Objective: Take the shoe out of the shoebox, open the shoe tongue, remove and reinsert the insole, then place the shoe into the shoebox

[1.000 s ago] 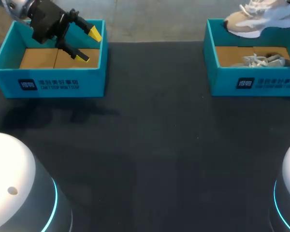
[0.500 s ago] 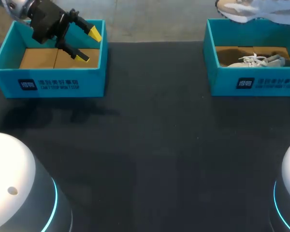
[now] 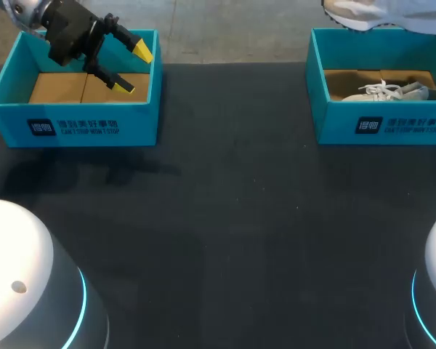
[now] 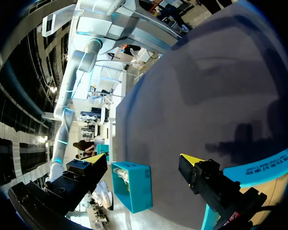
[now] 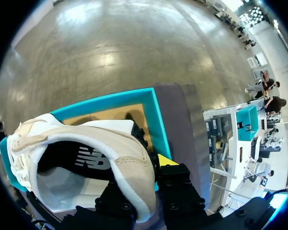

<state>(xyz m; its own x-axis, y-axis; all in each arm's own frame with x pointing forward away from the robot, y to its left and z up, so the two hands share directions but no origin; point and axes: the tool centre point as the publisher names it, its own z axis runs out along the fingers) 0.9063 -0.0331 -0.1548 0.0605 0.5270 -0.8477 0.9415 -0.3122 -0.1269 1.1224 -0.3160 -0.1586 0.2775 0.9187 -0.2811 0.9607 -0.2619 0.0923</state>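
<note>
The shoe (image 3: 362, 12) has turned above the right shoebox (image 3: 334, 109) since a second ago, heel collar pinched by the right gripper (image 5: 145, 176); extraction looks nearly done; left gripper (image 3: 134, 68) hangs open, well left of that box

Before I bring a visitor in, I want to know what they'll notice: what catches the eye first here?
The pale shoe, held up by the right gripper above the teal right box at the table's far edge, where a second shoe lies. Next, the left gripper, yellow tips apart, over the teal left box.
</note>
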